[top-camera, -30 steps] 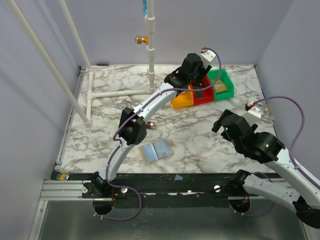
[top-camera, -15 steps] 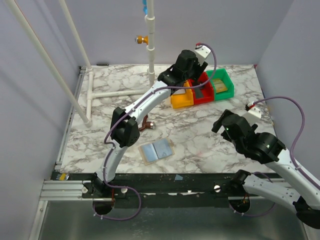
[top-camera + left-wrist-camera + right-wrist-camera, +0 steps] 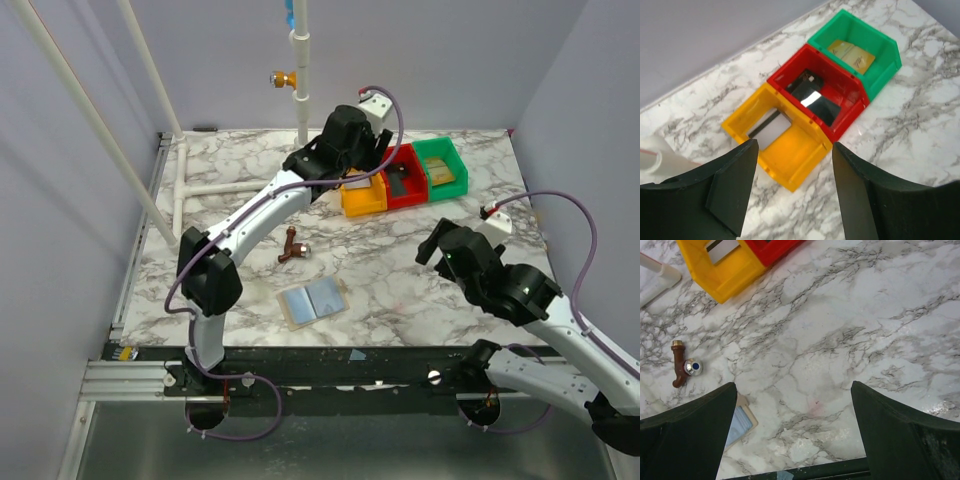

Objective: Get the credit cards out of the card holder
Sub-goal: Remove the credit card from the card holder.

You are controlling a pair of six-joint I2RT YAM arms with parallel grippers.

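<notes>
Right claw (image 3: 792, 386), spread and empty, has the card holder (image 3: 312, 301) to its left, long axis crosswise; your left claw (image 3: 792, 147), also spread, hangs over the yellow bin (image 3: 737, 125).

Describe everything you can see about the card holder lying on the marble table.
The card holder is a small, flat, grey-blue rectangle, split by a faint seam into two panels, with a tan border. It lies flat on the marble table near its front edge, turned slightly askew. Nothing touches or grips it; a small brown fitting lies apart behind it. The right wrist view catches only one corner.
</notes>
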